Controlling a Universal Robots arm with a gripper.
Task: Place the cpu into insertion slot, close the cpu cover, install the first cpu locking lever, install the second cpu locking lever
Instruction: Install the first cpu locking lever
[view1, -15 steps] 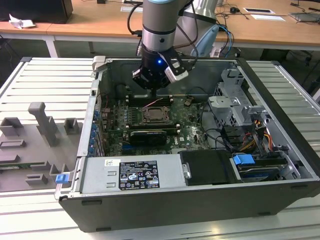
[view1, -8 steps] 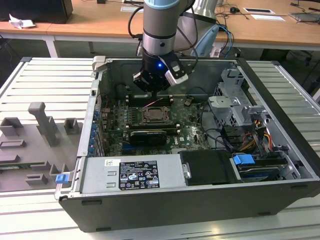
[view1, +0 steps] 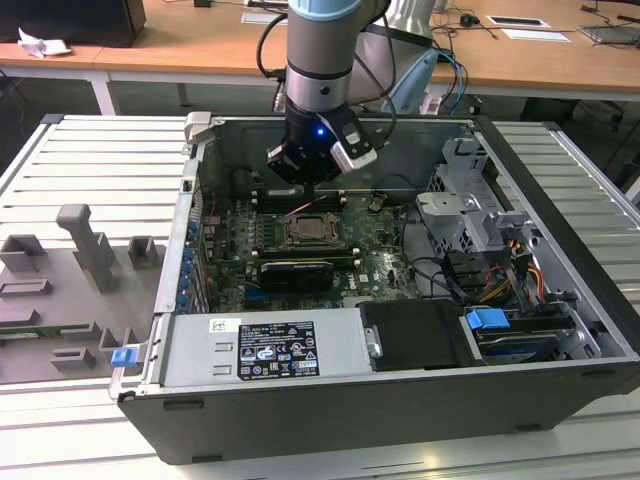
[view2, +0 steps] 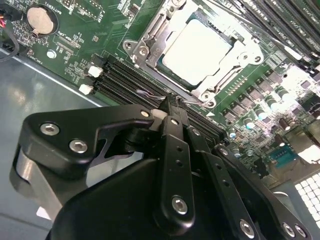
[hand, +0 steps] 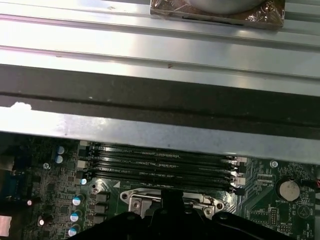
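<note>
You see open computer case (view1: 560, 290) on slatted table (view1: 90, 160), motherboard (view1: 375, 255) flat on its floor. Gripper (view2: 170, 105) hangs inside case, over memory slots (view2: 125, 80) beside insertion slot (view2: 172, 75). Fingers (view2: 172, 145) pressed together, tips pinching thin wire lever (view2: 150, 94) at socket edge. Cpu (view2: 197, 50) sits in insertion slot near motherboard centre; cpu cover (view2: 150, 42) lies closed around it. Black graphics card (view1: 295, 272) sits nearer case's front wall. Drive cage (view1: 470, 215) fills corner toward exterior view's right.
</note>
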